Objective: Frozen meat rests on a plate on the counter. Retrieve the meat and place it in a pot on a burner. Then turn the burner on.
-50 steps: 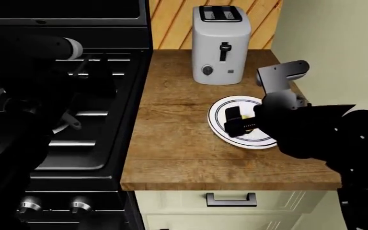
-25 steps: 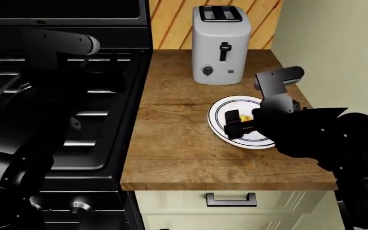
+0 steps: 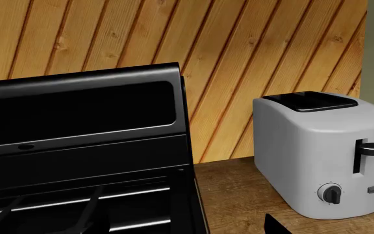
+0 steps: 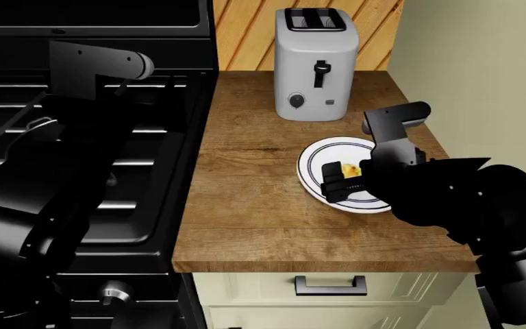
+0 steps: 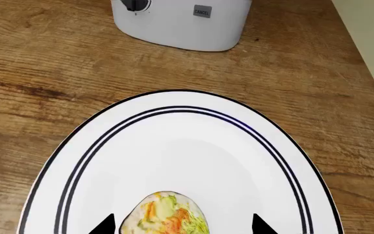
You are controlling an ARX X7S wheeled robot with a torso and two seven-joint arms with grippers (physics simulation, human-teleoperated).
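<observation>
Right tool (image 5: 181, 226), spread, straddles the frozen meat (image 5: 169, 214) at lower center; toaster (image 5: 180, 22) button reads "CANCEL".

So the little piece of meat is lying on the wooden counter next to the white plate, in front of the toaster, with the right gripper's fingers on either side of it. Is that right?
Not quite. The meat lies on the white plate itself, not on the wooden counter beside it; the right wrist view shows this plainly. The rest holds: the toaster stands behind the plate, and the right gripper has a fingertip on either side of the meat.
</observation>
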